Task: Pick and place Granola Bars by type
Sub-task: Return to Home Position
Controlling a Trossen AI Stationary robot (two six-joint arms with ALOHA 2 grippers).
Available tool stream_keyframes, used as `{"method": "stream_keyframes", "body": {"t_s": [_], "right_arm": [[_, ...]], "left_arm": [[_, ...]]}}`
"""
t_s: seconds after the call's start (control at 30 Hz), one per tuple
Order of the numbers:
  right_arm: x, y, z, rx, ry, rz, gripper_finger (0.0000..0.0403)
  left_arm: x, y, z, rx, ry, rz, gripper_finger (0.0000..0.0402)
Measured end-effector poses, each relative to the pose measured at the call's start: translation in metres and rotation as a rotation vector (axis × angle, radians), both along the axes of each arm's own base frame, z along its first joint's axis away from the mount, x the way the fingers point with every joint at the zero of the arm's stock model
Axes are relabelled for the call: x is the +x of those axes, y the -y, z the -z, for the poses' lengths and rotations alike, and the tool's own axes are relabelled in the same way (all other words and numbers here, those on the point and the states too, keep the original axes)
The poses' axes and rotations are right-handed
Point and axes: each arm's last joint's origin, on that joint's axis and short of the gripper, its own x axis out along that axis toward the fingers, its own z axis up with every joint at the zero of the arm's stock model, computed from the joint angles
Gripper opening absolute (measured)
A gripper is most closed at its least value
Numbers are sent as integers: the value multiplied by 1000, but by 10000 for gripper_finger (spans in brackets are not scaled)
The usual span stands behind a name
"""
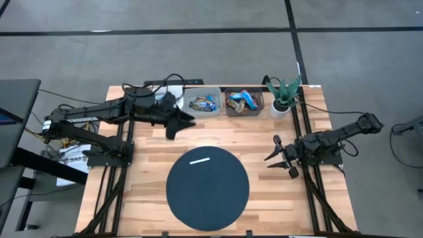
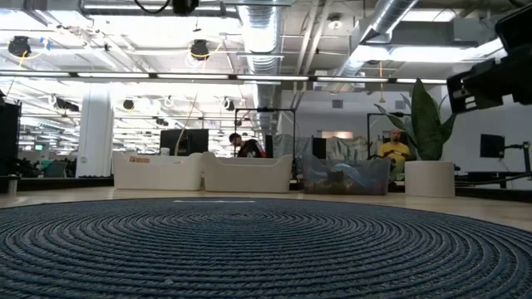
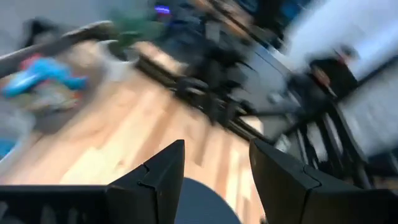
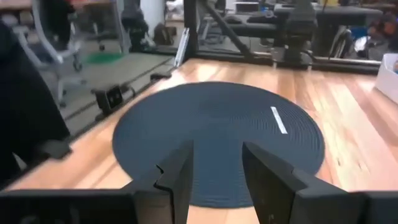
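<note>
While the bars (image 1: pixel 206 102) lie sorted in three bins (image 1: pixel 201 112) at the table's back edge, the left gripper (image 3: pixel 217 144) hangs just beside them, fingers wide and empty (the nearer arm). The right gripper (image 4: pixel 216 146), likewise spread and empty, waits well apart, beside the mat (image 1: pixel 207 195).

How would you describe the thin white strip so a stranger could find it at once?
Start from the wooden table, then find the round dark mat on it. The thin white strip lies alone on the mat, on the side toward the clear bins, plain and flat, unlike the shiny granola bars heaped in those bins.
</note>
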Motion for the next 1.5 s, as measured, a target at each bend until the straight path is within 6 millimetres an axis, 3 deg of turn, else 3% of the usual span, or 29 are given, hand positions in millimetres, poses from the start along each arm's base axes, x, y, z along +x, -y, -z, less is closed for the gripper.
{"method": "stream_keyframes", "body": {"t_s": [0.13, 0.3, 0.4, 0.53, 0.67, 0.83, 1.0, 1.23, 1.5], "right_arm": [[0, -1, 0, -82, 14, -21, 131], [0, 0, 0, -90, 14, -20, 131], [0, 0, 0, -90, 14, -20, 131], [0, 0, 0, -90, 13, -20, 131], [0, 0, 0, -90, 13, -20, 131], [0, 0, 0, -90, 13, -21, 131], [0, 0, 0, -90, 13, -21, 131], [0, 0, 0, -90, 13, -21, 131], [0, 0, 0, -90, 13, -21, 131]], "left_arm": [[3, 17, -10, 187, 117, 189, 174], [-13, 40, -15, 342, 235, 281, 174], [-21, 53, 10, 385, 326, 335, 174], [-39, 56, 62, 389, 434, 318, 174], [-57, 53, 111, 375, 418, 313, 174], [-79, 52, 150, 346, 393, 414, 174], [-99, 52, 181, 324, 404, 526, 174], [-121, 49, 213, 329, 423, 549, 174], [-133, 47, 227, 368, 283, 584, 174]]}}
